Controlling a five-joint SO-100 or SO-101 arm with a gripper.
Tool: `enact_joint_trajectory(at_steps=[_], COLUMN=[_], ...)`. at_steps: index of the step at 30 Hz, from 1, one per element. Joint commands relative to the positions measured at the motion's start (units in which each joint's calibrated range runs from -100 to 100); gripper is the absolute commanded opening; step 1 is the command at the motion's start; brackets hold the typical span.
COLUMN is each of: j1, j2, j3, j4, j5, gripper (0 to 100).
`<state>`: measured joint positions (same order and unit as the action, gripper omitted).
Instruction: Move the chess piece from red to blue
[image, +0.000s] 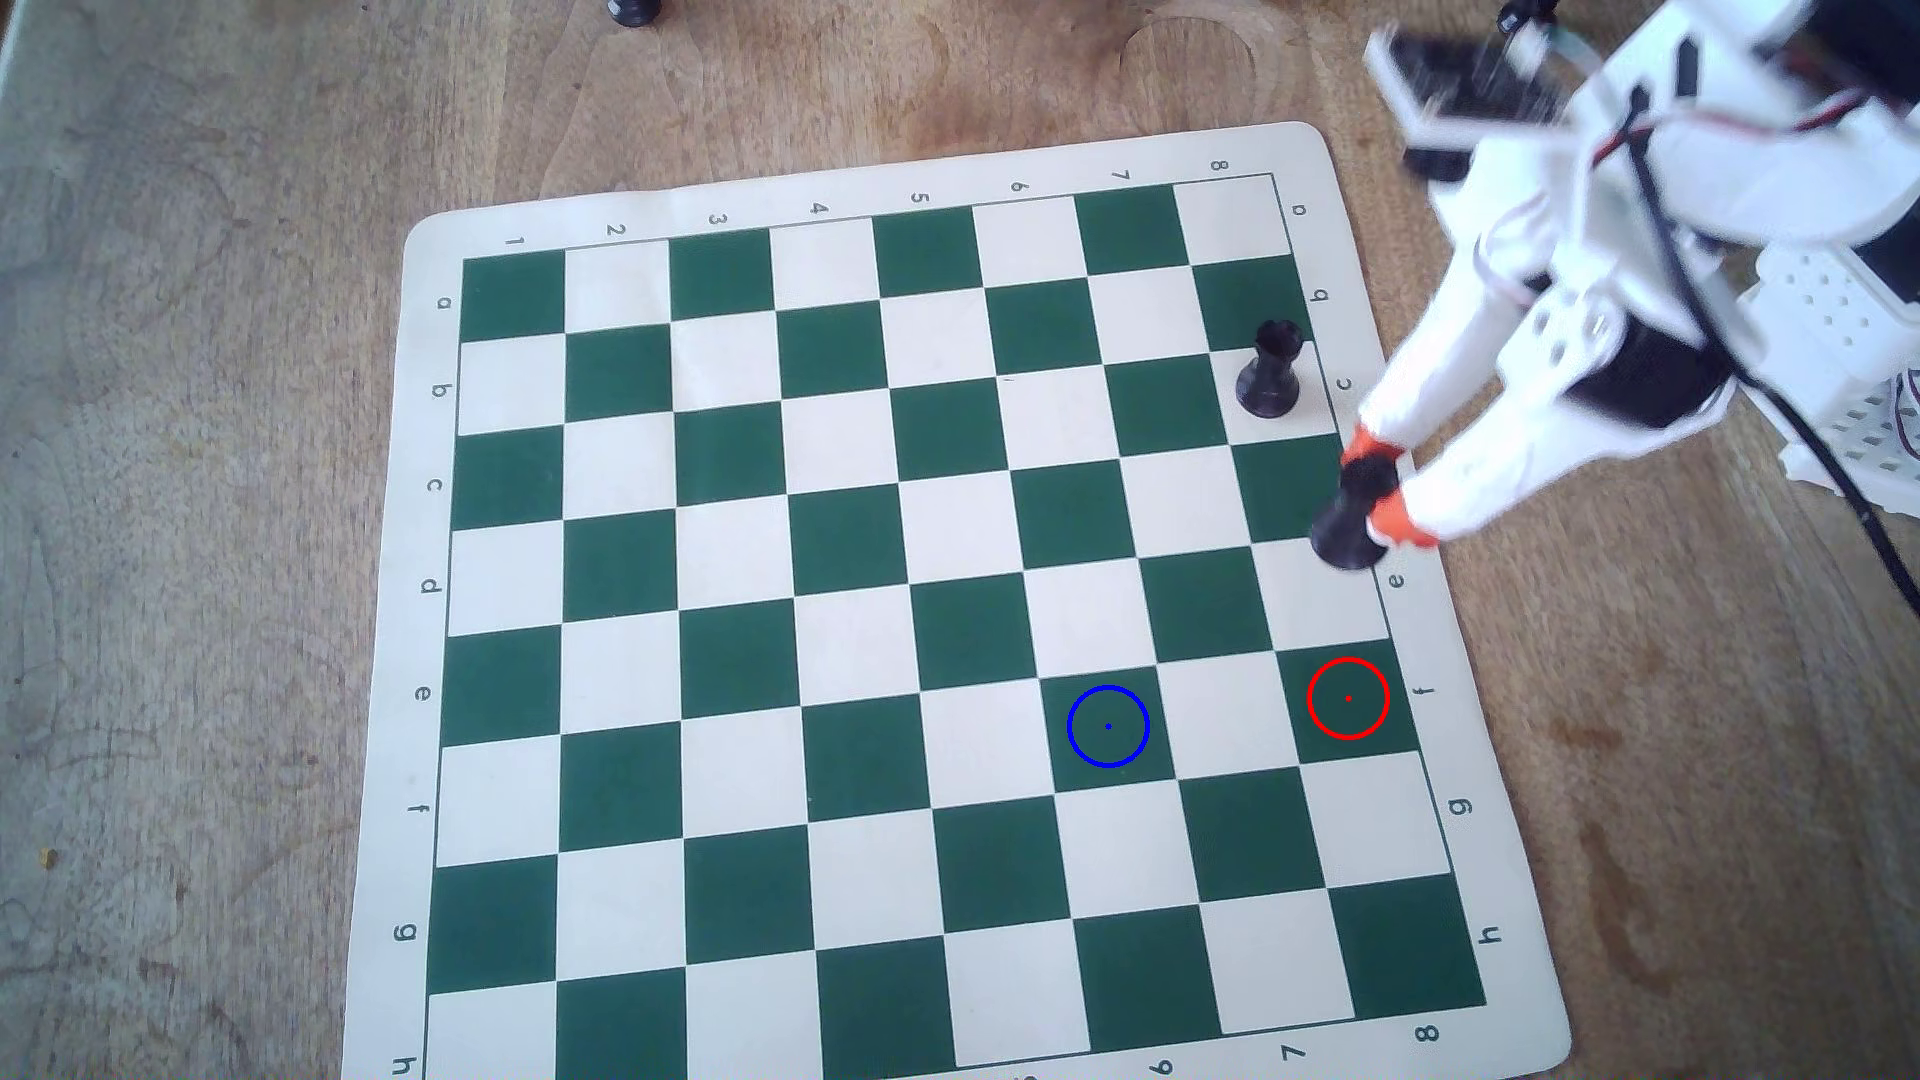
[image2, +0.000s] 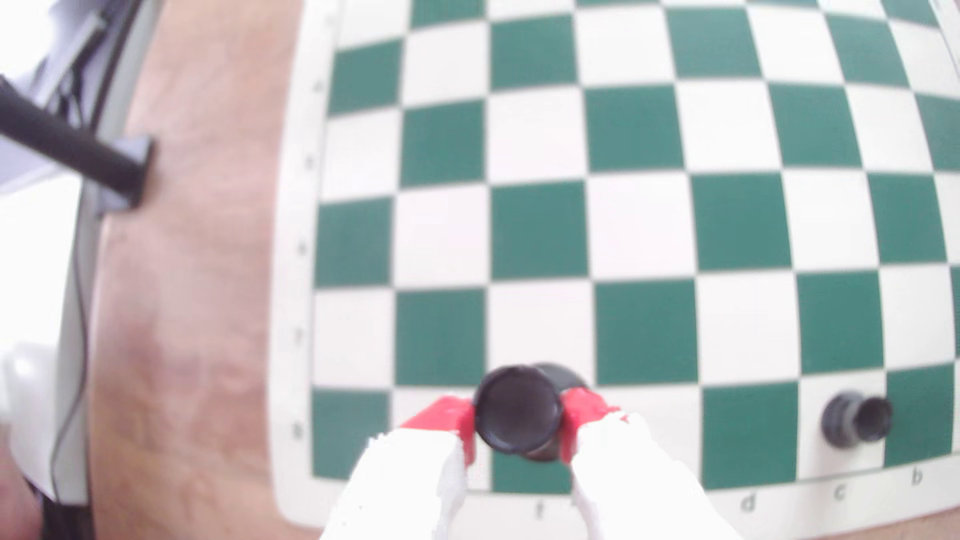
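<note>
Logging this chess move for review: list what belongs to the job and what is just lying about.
Part of the job:
- held rook, clamped in the gripper
- red ring, empty
- blue ring, empty
- chessboard mat

Lying about:
- second rook, standing free near the board's edge
- wooden table

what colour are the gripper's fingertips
Orange-red, on white fingers. The gripper shows them best in the wrist view, clamped on the black rook.

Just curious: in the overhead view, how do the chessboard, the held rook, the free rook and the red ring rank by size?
1. Chessboard
2. Held rook and free rook: look alike, so unranked
3. Red ring, slightly smaller
</note>
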<state>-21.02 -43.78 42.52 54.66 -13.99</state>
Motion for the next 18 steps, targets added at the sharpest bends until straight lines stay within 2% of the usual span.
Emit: enact_joint_trajectory(at_steps=[1,11,18], j1=[1.8,-1.2,-1.9], j2=[9.3,36.1,41.9], j3=[-17.1,-19.5,-19.6], j4=[-1.1,-19.4,-23.5], j5=[0.3,-2.2,-2.6], gripper=[0,0,0])
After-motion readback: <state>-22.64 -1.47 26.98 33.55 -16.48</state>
